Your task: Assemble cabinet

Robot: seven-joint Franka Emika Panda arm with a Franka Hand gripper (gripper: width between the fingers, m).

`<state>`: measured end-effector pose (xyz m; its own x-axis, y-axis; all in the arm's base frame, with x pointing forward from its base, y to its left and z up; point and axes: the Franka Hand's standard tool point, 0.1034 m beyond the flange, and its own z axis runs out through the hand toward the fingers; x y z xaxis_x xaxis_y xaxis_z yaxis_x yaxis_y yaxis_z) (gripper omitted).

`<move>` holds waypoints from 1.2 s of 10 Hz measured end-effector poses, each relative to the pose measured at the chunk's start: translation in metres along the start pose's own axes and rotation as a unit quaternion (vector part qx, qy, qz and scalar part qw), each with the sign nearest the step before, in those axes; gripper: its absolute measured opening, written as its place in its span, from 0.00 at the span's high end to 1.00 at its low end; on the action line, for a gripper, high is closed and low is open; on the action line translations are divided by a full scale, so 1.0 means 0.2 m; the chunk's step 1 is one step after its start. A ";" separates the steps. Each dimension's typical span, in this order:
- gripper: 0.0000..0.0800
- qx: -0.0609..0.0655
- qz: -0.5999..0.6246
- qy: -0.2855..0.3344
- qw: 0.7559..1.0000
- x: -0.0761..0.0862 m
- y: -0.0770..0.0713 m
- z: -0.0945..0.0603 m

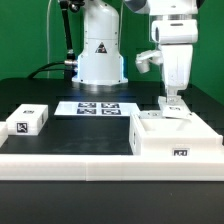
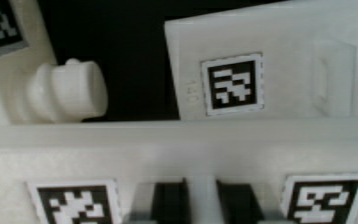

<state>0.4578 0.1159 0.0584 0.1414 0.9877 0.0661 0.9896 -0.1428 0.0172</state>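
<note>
The cabinet (image 1: 176, 138) is the big white tagged box body at the exterior view's right, resting against the white front rail. My gripper (image 1: 172, 100) points straight down onto its top, where a thin white upright part rises. In the wrist view the two dark fingers (image 2: 165, 202) sit close together with a thin white strip of a separate tagged panel pinched between them, so the gripper (image 2: 199, 200) is shut on it. Tags lie on either side of the fingers. A round white knob (image 2: 66, 88) sticks out beside a tagged face.
A small white tagged block (image 1: 28, 121) lies at the exterior view's left. The marker board (image 1: 98, 107) lies flat in front of the arm's base (image 1: 100, 60). A long white rail (image 1: 80, 166) runs along the front edge.
</note>
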 end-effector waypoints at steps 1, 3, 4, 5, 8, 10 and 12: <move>0.91 0.000 0.000 0.000 1.000 0.00 0.00 0.00; 0.91 0.002 -0.015 0.002 1.000 -0.02 0.01 0.03; 0.91 0.000 -0.021 0.003 1.000 -0.02 0.05 0.02; 0.91 -0.003 -0.025 0.005 1.000 -0.01 0.09 0.02; 0.91 -0.005 -0.015 0.007 1.000 0.00 0.12 0.02; 0.91 -0.005 -0.015 0.007 1.000 0.00 0.12 0.02; 0.91 -0.005 -0.017 0.007 1.000 0.00 0.13 0.02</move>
<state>0.4826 0.1120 0.0538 0.1070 0.9911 0.0786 0.9935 -0.1096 0.0292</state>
